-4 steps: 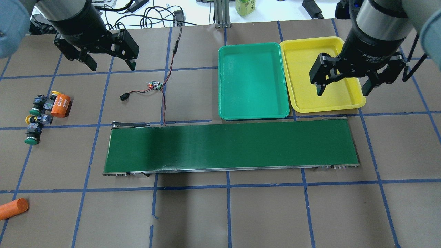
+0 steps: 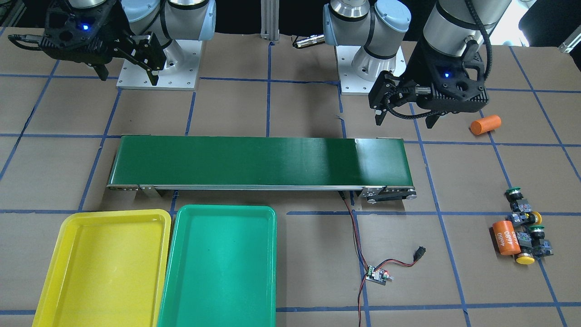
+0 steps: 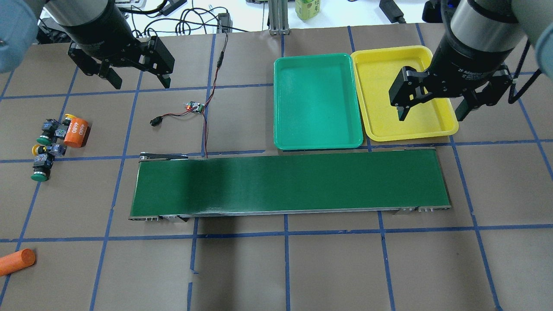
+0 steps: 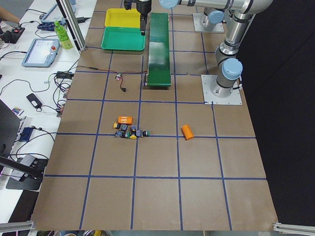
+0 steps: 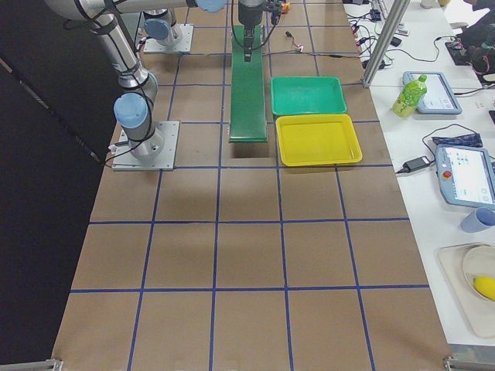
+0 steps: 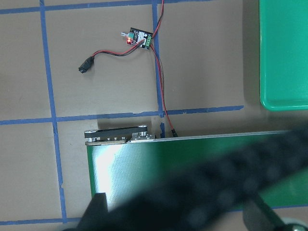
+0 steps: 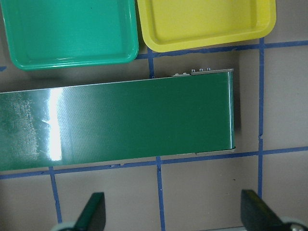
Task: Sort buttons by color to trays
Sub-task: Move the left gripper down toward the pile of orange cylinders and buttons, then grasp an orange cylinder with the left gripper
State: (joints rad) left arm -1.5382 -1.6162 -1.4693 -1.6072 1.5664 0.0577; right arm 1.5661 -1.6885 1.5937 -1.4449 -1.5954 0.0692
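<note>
The four push-button switches (image 3: pixel 55 150) lie in a tight cluster near the worktop's (image 3: pixel 337 268) left edge, about midway along it. Two have green caps (image 3: pixel 38 176) and two have yellow caps (image 3: pixel 36 150). An orange cylinder (image 3: pixel 77 133) printed "4680" lies touching the cluster. A second, unmarked orange cylinder (image 3: pixel 17 261) lies well apart, towards the near left corner.

The green tray (image 3: pixel 317 99) and the yellow tray (image 3: pixel 380 86) sit rim to rim by the far edge, on the right half. No switch is in either.

Between the trays and the robot's side runs the dark-green conveyor belt (image 3: pixel 289 183). Red and black wires lead from its left end to a small controller board (image 3: pixel 194 106).

The left tool (image 3: pixel 139 82) hangs raised with its fingers apart, holding nothing, well apart from the switches. The right tool (image 3: pixel 431 114), marked "2F Adaptive", is also raised, spread and holding nothing.
</note>
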